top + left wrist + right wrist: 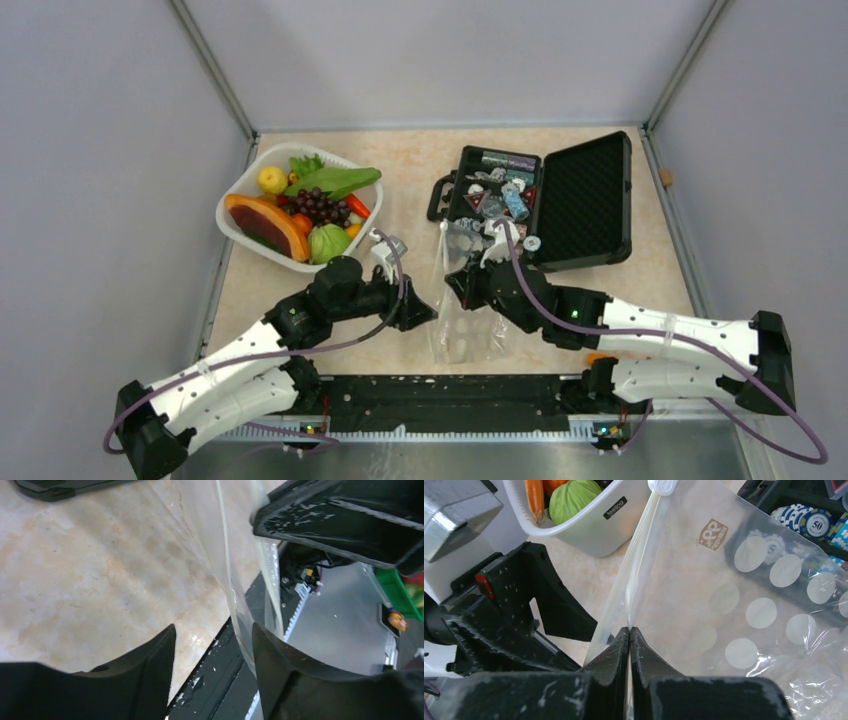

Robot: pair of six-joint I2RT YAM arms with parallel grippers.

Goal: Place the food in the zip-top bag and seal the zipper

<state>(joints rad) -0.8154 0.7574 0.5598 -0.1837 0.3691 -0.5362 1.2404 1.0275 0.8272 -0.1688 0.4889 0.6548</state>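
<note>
Currently, food (pixel 310 205) in white basket (pixel 589 530), right gripper (pixel 629 630) pinching zipper (pixel 636 555), left gripper (pixel 214 627) spread.

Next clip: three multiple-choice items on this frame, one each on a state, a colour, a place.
1. The right tool is: A wide open; B shut on the edge of the clear dotted zip-top plastic bag; C out of view.
2. The bag's round dots are: A red; B whitish; C black.
3. The small colourful toy food lies: A in the white plastic basket; B inside the bag; C in the right tool.
Key: 1 B, it pinches the film; 2 B, pale discs show in the right wrist view; 3 A, fruits and leaves sit in the basket.
</note>
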